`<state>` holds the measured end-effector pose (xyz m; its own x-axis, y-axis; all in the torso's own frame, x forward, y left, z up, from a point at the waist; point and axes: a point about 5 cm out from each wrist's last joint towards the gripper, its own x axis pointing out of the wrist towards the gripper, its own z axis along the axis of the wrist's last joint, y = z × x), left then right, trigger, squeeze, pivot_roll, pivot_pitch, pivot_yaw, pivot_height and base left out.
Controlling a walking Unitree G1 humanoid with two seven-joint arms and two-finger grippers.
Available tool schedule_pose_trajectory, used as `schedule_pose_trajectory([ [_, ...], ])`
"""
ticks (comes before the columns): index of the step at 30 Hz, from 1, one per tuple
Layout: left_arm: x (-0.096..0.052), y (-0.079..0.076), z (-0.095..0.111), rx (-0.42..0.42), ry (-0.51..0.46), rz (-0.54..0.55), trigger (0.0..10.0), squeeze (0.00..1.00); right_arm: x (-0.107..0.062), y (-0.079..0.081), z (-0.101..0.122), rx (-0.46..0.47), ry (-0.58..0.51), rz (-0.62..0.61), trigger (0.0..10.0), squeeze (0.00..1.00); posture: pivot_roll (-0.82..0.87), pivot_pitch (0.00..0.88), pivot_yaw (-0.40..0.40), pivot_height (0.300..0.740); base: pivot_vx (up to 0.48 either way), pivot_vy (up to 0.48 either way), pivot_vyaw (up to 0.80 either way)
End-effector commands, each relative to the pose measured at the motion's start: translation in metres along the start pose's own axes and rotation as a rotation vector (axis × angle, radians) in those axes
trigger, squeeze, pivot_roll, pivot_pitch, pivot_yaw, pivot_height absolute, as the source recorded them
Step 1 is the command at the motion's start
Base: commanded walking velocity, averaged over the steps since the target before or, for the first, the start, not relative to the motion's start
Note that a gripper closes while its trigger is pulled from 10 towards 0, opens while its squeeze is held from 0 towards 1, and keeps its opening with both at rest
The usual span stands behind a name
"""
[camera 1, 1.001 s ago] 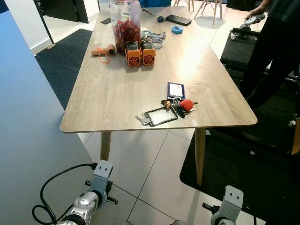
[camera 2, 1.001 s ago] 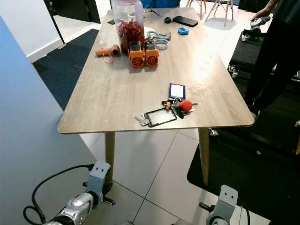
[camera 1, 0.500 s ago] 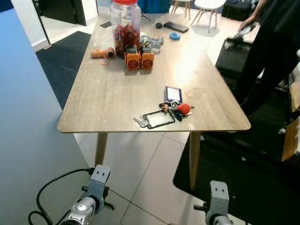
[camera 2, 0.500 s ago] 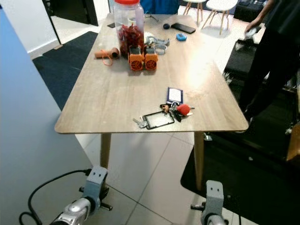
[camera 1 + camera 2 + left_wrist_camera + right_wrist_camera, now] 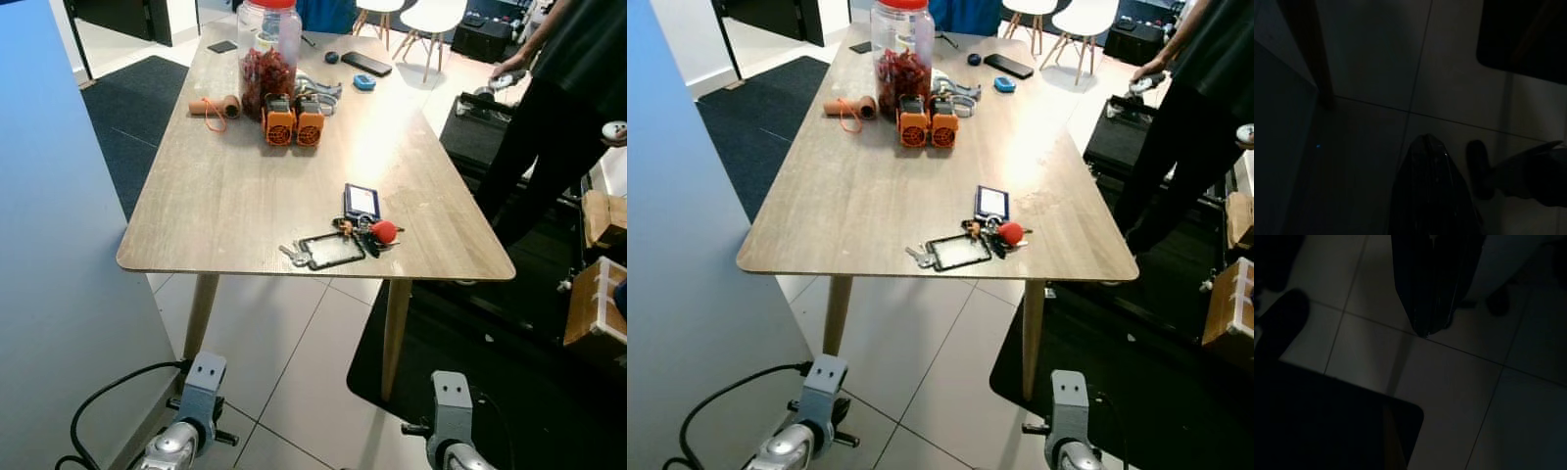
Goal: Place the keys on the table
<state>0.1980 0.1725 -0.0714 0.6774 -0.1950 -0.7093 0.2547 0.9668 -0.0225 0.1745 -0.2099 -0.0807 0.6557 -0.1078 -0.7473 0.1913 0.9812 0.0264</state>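
Both grippers low, keys (image 5: 355, 236) on table (image 5: 225, 196)

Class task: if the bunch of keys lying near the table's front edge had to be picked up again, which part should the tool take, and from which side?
Probably the red ball on the bunch of keys: it bulges above the flat card holder and keys, which lie flush on the table. Come from above.

The keys (image 5: 343, 240) lie on the wooden table (image 5: 225, 186) near its front edge.
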Motion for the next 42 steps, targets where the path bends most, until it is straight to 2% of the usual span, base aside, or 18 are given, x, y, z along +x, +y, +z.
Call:
schedule_pose_trajectory([
  [1,0.004,-0.008,0.009,0.031,-0.015,-0.049,10.0,0.0,-0.003,-0.007,-0.01,0.085,0.024,-0.044,10.0,0.0,0.03,0.023,0.001,0.74,0.0,0.0,0.0],
  [4,0.007,-0.005,0.018,0.086,-0.015,-0.074,10.0,0.0,-0.007,-0.009,-0.02,0.164,0.03,-0.078,10.0,0.0,0.03,0.026,0.038,0.74,0.0,0.0,0.0],
  [10,0.007,0.0,0.023,0.097,-0.012,-0.075,10.0,0.0,-0.01,-0.009,-0.028,0.199,0.033,-0.1,10.0,0.0,0.02,0.031,0.055,0.74,0.0,0.0,0.0],
  [16,0.007,0.001,0.022,0.077,-0.011,-0.073,10.0,0.0,-0.012,-0.002,-0.032,0.168,0.028,-0.051,10.0,0.0,0.02,0.032,0.058,0.74,0.0,0.0,0.0],
  [22,0.007,0.0,0.022,0.057,-0.021,-0.071,10.0,0.0,-0.011,0.002,-0.031,0.145,0.032,-0.018,10.0,0.0,0.03,0.035,0.045,0.74,0.0,0.0,0.8],
  [32,0.005,0.0,0.02,-0.041,-0.047,-0.067,10.0,0.0,-0.007,0.009,-0.022,0.106,0.018,0.026,10.0,0.0,0.04,0.036,0.019,0.74,0.0,0.0,0.8],
  [42,0.004,0.003,0.015,-0.051,-0.032,-0.001,10.0,0.0,-0.007,0.01,-0.021,0.088,0.021,0.041,10.0,0.0,0.04,0.038,0.005,0.74,0.0,0.0,0.8],
])
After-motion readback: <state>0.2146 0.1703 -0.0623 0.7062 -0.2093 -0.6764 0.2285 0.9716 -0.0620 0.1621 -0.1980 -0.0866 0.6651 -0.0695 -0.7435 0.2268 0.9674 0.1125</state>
